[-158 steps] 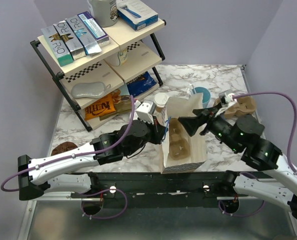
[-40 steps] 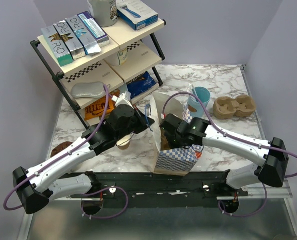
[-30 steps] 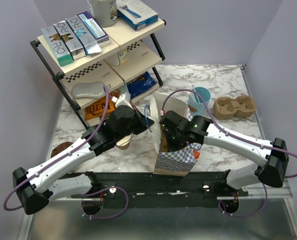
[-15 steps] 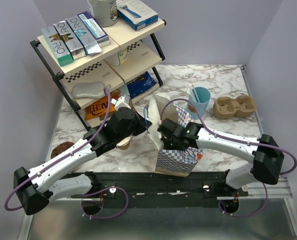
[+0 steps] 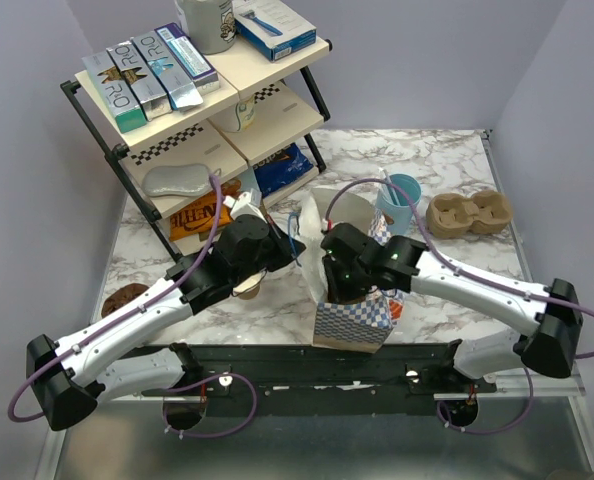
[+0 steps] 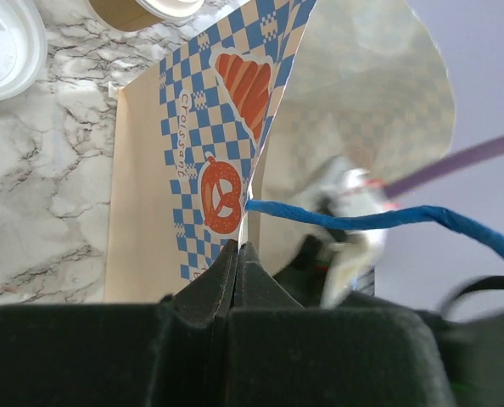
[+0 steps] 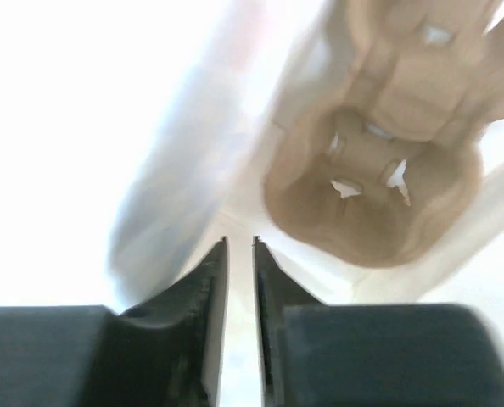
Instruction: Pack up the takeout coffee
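From above, the right claw (image 7: 239, 243) is hiding inside the paper bag (image 5: 352, 320) — its own view is washing out in glare. A white lid (image 6: 2, 47) and a tan cup (image 6: 146, 10) are running off the left wrist view's edges.

My right gripper (image 7: 239, 246) sits down in the mouth of the checkered bag (image 5: 352, 320), fingers slightly parted and facing the pulp carrier (image 7: 379, 170) inside. Paper walls hem it in on every side, and only the top stands open. My left gripper (image 6: 238, 250) pinches the bag's left rim by the blue handle (image 6: 362, 219), blocking that side. Bare marble table (image 5: 427, 150) shows behind the blue cup (image 5: 405, 190) and second carrier (image 5: 467, 212); the shelf rack (image 5: 167, 148) walls off the far left.
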### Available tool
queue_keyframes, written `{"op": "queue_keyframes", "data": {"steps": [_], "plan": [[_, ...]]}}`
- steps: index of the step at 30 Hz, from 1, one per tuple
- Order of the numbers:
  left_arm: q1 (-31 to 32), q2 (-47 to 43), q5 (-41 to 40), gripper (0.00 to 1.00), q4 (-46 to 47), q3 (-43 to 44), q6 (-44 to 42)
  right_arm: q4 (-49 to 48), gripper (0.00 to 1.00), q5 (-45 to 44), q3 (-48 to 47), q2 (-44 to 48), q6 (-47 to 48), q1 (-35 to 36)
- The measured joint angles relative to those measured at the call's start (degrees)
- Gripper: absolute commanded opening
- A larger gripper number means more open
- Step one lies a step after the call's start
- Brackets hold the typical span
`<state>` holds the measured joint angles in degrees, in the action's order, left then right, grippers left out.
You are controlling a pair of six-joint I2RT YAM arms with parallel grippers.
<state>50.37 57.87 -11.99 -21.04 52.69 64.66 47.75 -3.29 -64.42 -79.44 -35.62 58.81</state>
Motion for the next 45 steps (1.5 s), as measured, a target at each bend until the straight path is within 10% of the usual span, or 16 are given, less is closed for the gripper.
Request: {"op": "queue_keyframes", "data": {"steps": [22, 45], "plan": [[0.0, 1.1, 1.7, 0.00, -9.2, 7.9, -12.0, -2.4, 1.00, -24.4, -17.1, 20.6, 11.8, 0.0], [-6.4, -5.2, 9.7, 0.00, -24.1, 9.8, -16.9, -10.0, 1.00, -16.9, -7.9, 17.0, 14.6, -20.0]]}}
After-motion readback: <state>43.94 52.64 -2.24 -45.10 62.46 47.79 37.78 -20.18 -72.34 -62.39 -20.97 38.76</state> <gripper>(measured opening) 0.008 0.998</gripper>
